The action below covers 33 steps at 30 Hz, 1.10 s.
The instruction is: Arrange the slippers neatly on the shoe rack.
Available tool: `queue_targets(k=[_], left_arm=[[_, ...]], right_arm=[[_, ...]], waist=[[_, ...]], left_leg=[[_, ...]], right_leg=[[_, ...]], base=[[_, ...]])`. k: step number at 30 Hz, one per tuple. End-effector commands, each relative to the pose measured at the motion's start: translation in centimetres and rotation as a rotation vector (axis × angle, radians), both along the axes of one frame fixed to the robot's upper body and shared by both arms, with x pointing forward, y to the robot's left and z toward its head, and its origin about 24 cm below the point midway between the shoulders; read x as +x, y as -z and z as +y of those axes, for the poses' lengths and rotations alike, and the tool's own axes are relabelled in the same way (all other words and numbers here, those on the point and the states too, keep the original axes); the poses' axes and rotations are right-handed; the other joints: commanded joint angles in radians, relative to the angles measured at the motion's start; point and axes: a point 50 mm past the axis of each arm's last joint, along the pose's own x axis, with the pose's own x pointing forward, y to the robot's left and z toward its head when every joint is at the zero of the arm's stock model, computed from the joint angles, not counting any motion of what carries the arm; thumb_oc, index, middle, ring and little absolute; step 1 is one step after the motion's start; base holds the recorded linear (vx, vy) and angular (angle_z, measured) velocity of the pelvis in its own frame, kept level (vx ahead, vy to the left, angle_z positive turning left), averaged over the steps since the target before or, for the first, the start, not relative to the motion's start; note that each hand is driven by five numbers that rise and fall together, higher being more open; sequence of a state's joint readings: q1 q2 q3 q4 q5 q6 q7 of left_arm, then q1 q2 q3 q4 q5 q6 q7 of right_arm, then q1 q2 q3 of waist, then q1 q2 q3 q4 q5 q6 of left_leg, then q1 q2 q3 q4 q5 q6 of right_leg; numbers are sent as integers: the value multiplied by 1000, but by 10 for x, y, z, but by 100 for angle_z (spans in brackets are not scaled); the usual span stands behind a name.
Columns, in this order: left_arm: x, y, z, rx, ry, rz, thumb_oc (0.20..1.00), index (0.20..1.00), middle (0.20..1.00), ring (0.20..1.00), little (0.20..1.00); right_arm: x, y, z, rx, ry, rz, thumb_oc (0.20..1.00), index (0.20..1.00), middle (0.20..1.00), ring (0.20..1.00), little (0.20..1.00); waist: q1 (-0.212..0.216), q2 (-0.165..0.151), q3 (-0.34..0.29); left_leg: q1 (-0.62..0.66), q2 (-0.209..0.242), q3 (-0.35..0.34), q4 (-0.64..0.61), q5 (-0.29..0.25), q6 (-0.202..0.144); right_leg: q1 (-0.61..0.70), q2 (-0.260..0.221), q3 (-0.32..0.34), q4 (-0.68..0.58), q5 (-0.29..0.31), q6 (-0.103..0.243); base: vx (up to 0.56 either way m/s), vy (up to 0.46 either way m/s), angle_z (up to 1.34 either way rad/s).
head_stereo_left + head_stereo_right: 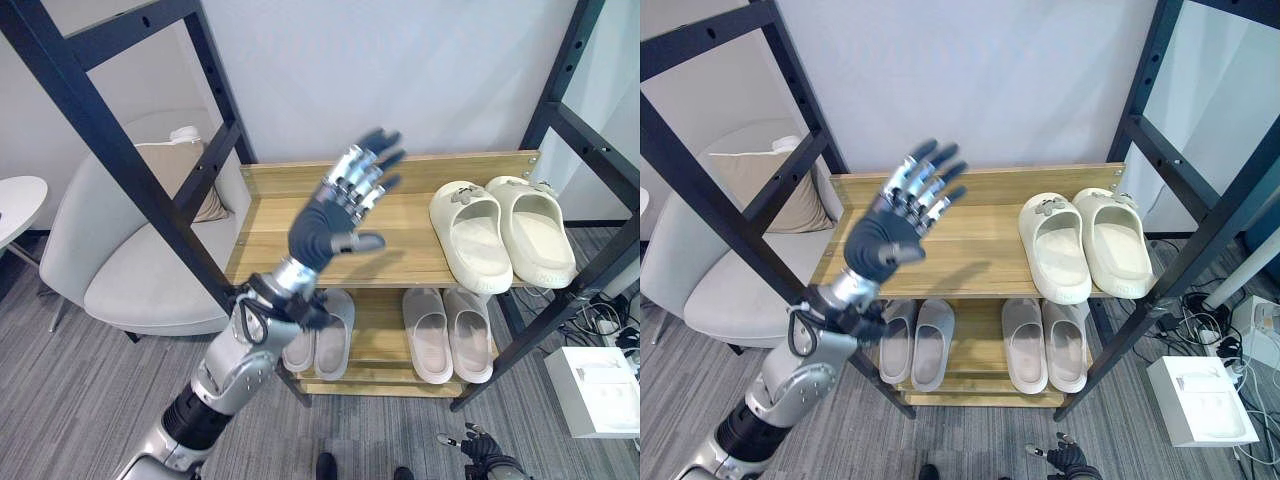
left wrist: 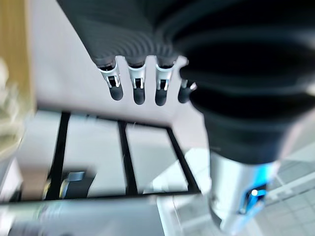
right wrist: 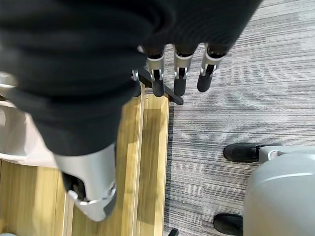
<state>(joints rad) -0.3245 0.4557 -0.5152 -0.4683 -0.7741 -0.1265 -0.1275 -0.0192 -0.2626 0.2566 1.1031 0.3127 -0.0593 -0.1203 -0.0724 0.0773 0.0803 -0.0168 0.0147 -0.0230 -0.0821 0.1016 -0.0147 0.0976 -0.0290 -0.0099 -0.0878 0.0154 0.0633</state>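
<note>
A cream pair of slippers (image 1: 500, 235) lies side by side at the right end of the wooden top shelf (image 1: 275, 235) of the shoe rack. On the lower shelf (image 1: 385, 345) rest two pale grey pairs, one to the right (image 1: 447, 335) and one to the left (image 1: 325, 335), partly behind my left arm. My left hand (image 1: 335, 215) is raised above the bare left half of the top shelf, open with fingers (image 2: 138, 83) spread and nothing in it. My right hand (image 1: 480, 450) hangs low near the floor in front of the rack, open, its fingers (image 3: 179, 73) straight and holding nothing.
Black metal frame bars (image 1: 110, 150) cross in front of the rack on both sides. A grey armchair (image 1: 130, 270) with a beige cushion stands to the left, beside a white round table (image 1: 15, 205). A white box (image 1: 600, 390) and cables lie on the grey carpet at the right.
</note>
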Motion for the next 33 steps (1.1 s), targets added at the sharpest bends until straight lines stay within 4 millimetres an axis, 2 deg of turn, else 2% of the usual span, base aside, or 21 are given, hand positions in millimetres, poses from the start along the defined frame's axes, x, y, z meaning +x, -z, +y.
queue_targets(k=[1, 3, 4, 5, 6, 7, 8, 9, 11, 12, 13, 14, 17, 19, 22, 24, 27, 33], left_arm=[[-13, 4, -11, 34, 235, 23, 1000, 1000, 1000, 1000, 1000], [-14, 30, -8, 123, 217, 95, 1000, 1000, 1000, 1000, 1000], [-18, 56, -4, 229, 226, 170, 1000, 1000, 1000, 1000, 1000], [-18, 57, -4, 230, 226, 170, 1000, 1000, 1000, 1000, 1000], [-18, 68, 1, 290, 208, 185, 1000, 1000, 1000, 1000, 1000], [-18, 94, 10, 394, 151, 246, 1000, 1000, 1000, 1000, 1000], [-18, 94, 10, 394, 151, 245, 1000, 1000, 1000, 1000, 1000], [-17, 110, 17, 466, 112, 266, 1000, 1000, 1000, 1000, 1000], [-18, 128, 25, 581, 72, 277, 1000, 1000, 1000, 1000, 1000], [-21, 155, 35, 672, 27, 351, 1000, 1000, 1000, 1000, 1000], [-21, 155, 35, 672, 27, 351, 1000, 1000, 1000, 1000, 1000], [-22, 168, 41, 708, -17, 388, 1000, 1000, 1000, 1000, 1000], [-32, 228, 62, 819, -195, 616, 1000, 1000, 1000, 1000, 1000], [-39, 261, 71, 796, -347, 803, 1000, 1000, 1000, 1000, 1000], [-53, 298, 87, 821, -551, 1028, 1000, 1000, 1000, 1000, 1000], [-58, 313, 93, 866, -611, 1114, 1000, 1000, 1000, 1000, 1000], [-60, 325, 101, 913, -693, 1194, 1000, 1000, 1000, 1000, 1000], [-57, 327, 107, 962, -744, 1200, 1000, 1000, 1000, 1000, 1000]], right_arm=[[21, -4, 9, 18, -21, -61, 1000, 1000, 1000, 1000, 1000], [21, -4, 11, 16, -41, -66, 1000, 1000, 1000, 1000, 1000], [23, -4, 16, 16, -62, -71, 1000, 1000, 1000, 1000, 1000], [23, -4, 16, 16, -62, -70, 1000, 1000, 1000, 1000, 1000], [24, -5, 18, 18, -68, -76, 1000, 1000, 1000, 1000, 1000], [25, -4, 21, 25, -82, -79, 1000, 1000, 1000, 1000, 1000], [25, -5, 21, 25, -82, -80, 1000, 1000, 1000, 1000, 1000], [27, -5, 23, 29, -85, -86, 1000, 1000, 1000, 1000, 1000], [29, -6, 24, 36, -88, -99, 1000, 1000, 1000, 1000, 1000], [30, -7, 26, 43, -90, -104, 1000, 1000, 1000, 1000, 1000], [30, -7, 25, 43, -91, -104, 1000, 1000, 1000, 1000, 1000], [29, -7, 27, 49, -92, -105, 1000, 1000, 1000, 1000, 1000], [27, -7, 31, 66, -95, -112, 1000, 1000, 1000, 1000, 1000], [24, -6, 32, 72, -92, -113, 1000, 1000, 1000, 1000, 1000], [19, -6, 29, 69, -62, -109, 1000, 1000, 1000, 1000, 1000], [19, -5, 27, 61, -42, -106, 1000, 1000, 1000, 1000, 1000], [16, -3, 24, 54, -23, -81, 1000, 1000, 1000, 1000, 1000], [17, -1, 26, 50, -30, -68, 1000, 1000, 1000, 1000, 1000]], waist=[[23, -48, -4], [29, -46, -2], [32, -44, -1], [32, -45, -1], [34, -44, -1], [37, -45, 1], [37, -44, 1], [38, -45, 0], [36, -45, 1], [34, -45, 0], [34, -45, 0], [33, -46, -1], [32, -52, 3], [29, -53, 3], [32, -60, 3], [34, -63, 4], [37, -68, 3], [43, -76, 0]], left_leg=[[34, 39, -27, -5, -79, -58], [37, 39, -26, -5, -81, -56], [39, 39, -25, -5, -80, -54], [40, 39, -25, -5, -81, -54], [34, 39, -24, -5, -72, -53], [41, 38, -22, -5, -81, -52], [36, 39, -22, -5, -72, -51], [36, 39, -21, -5, -72, -51], [36, 39, -18, -5, -72, -51], [38, 40, -14, -5, -72, -50], [38, 40, -14, -5, -72, -50], [44, 40, -14, -5, -81, -49], [48, 42, -12, -5, -78, -48], [48, 42, -13, -5, -74, -47], [44, 43, -17, -5, -69, -47], [42, 44, -17, -5, -66, -48], [43, 43, -16, -5, -66, -47], [49, 43, -13, -5, -72, -47]], right_leg=[[1, -53, -40, 1, -71, 50], [2, -53, -40, 1, -71, 50], [4, -53, -39, 1, -71, 50], [4, -53, -39, 1, -71, 50], [-2, -53, -38, 1, -63, 51], [2, -54, -36, 1, -69, 52], [-2, -54, -36, 1, -62, 52], [-4, -54, -36, 1, -61, 52], [-5, -54, -35, 1, -61, 53], [-6, -55, -34, 1, -60, 53], [-6, -55, -34, 1, -60, 53], [-3, -55, -32, 1, -68, 53], [-1, -54, -29, 1, -67, 51], [1, -55, -32, 1, -65, 50], [0, -55, -38, 1, -63, 48], [-2, -54, -41, 1, -63, 48], [-1, -54, -43, 1, -63, 47], [2, -54, -42, 1, -65, 48]], base=[[-8, 21, 5], [-15, 24, 5], [-14, 24, 5], [-39, 22, 5], [-11, 17, 5], [-40, 19, 4], [-11, 16, 4], [-34, 14, 2], [0, 0, 0], [0, 0, 0], [0, 0, 0], [0, 0, 0], [19, 0, -2], [-6, -3, -3], [-10, -13, 6], [-10, -13, 8], [0, 0, 0], [0, 0, 0]])
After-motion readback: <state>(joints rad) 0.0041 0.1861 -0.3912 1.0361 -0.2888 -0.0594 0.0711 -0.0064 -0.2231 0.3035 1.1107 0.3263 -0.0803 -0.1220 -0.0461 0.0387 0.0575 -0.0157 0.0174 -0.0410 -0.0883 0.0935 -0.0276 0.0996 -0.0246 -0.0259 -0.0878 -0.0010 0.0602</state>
